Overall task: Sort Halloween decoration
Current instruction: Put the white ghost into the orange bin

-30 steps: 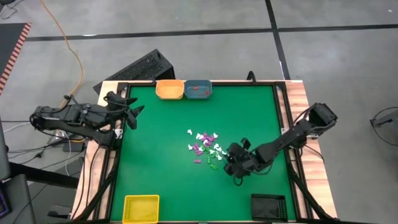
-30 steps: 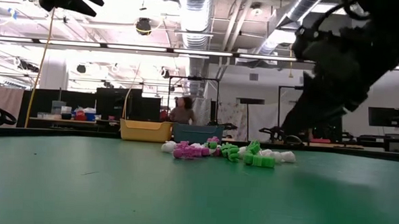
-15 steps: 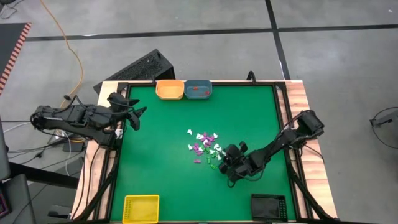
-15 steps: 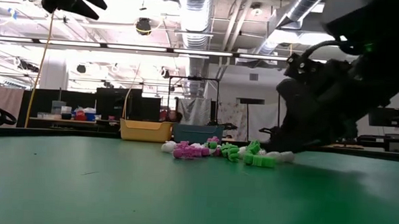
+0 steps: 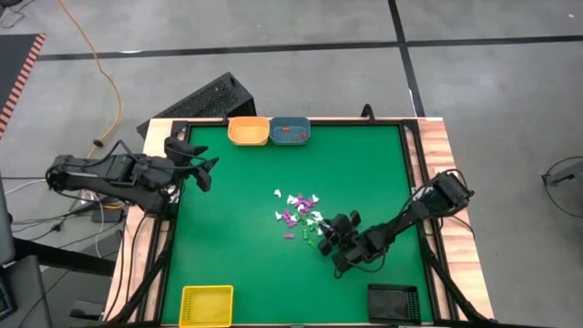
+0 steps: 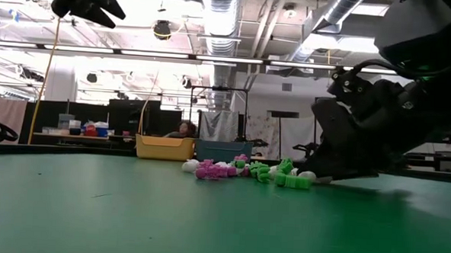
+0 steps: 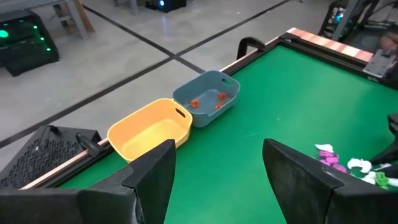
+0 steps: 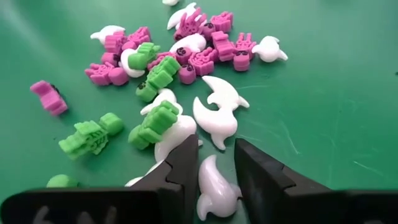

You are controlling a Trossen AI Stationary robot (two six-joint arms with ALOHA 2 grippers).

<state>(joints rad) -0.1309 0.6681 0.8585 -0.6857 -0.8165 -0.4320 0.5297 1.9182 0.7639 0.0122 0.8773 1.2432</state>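
Your right gripper is down on the table at the right edge of the trinket pile, fingers slightly apart with a white ghost-shaped trinket sitting between the tips. You can't tell from these views whether the pads actually press on it; its lower end is cut off in the right wrist view. In the high view the gripper covers that side of the pile. The pile (white, purple, green pieces) sits a bit right of the table's middle.

Left gripper hangs above the table's left edge, fingers wide apart, nothing in them.

Orange tray and blue tray touch side by side at the far edge; the blue one holds a few orange-red pieces. Yellow tray is at the near-left corner, black tray at the near-right. Green surface left of the pile is open. No readable writing anywhere.
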